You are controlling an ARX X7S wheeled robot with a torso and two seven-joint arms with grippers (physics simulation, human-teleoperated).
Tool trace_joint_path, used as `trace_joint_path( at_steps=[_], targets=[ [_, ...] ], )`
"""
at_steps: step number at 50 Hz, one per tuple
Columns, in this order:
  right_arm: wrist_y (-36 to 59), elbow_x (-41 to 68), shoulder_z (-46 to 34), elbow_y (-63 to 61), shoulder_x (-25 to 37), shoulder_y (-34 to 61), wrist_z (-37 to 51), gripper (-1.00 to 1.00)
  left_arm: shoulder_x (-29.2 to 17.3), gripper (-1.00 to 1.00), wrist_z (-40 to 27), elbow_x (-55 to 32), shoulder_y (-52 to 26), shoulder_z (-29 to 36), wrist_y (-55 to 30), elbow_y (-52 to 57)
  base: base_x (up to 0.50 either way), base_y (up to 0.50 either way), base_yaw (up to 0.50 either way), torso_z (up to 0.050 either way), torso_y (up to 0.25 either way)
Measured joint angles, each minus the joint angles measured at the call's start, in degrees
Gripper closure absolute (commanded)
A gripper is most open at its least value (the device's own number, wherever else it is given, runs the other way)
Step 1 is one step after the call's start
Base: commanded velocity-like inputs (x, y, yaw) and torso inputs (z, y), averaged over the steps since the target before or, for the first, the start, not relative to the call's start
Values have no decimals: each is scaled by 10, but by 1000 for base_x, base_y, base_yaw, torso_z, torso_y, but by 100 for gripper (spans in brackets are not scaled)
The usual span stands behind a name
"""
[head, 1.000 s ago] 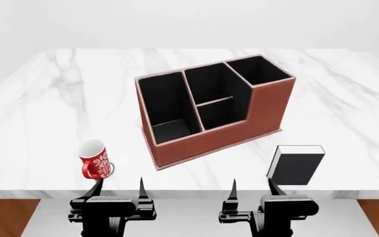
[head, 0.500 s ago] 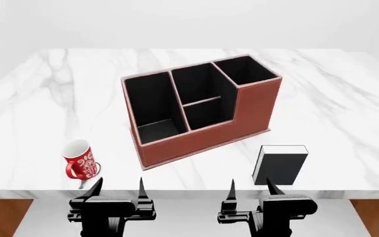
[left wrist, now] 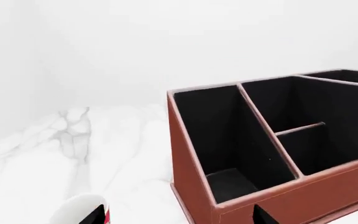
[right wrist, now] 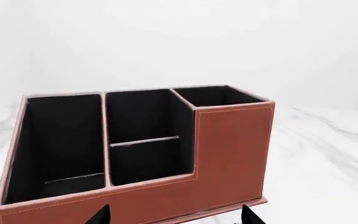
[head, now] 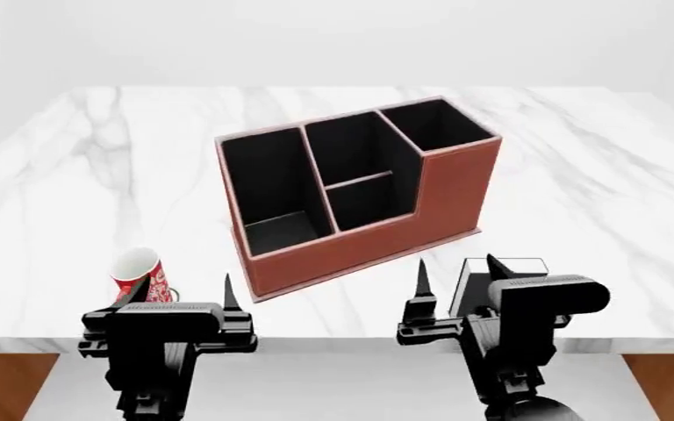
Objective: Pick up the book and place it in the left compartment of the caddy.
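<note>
So the small thick black-covered book with white page edges [head: 512, 266] is mostly hidden now: only a strip of its white top and a bit of black cover can be made out in the head view, on the white marble tabletop [head: 618, 193] just off the front right corner of the reddish-brown leather-look caddy with the black lining [head: 431, 197], apart from it, nothing touching. Half a second ago the whole book was visible; since then both arms have been raised, and the right gripper [head: 455, 274] has been brought up over the book, fingers spread wide, nothing pinched yet. That reads like the reach for the pick has been started, so the task is judged barely begun. The long narrow left compartment [head: 269, 184] is seen empty, down to its black floor, in all three views. The left gripper [head: 182, 291] is also spread open and holds nothing, parked near the red patterned mug with the white inside [head: 140, 272], which looks untouched. The caddy and the mug sit at the same spots in the head view as half a second ago, so only the arms were moved. No brand, label or readable writing can be found anywhere; the book cover is plain and the mug carries just a white pattern.
</note>
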Motion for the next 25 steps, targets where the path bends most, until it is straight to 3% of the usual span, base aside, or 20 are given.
trace_joint_path(
  at_steps=[6,25],
  targets=[
    [20,5,1,-15,6,9,2,-100,-5,-100,-4,-3,-1,-1,-17,18,27,0,0,0,0],
    [56,19,5,-49,20,27,9,-100,-18,-100,-11,-12,-4,-4,-44,50,500,0,0,0,0]
  ],
)
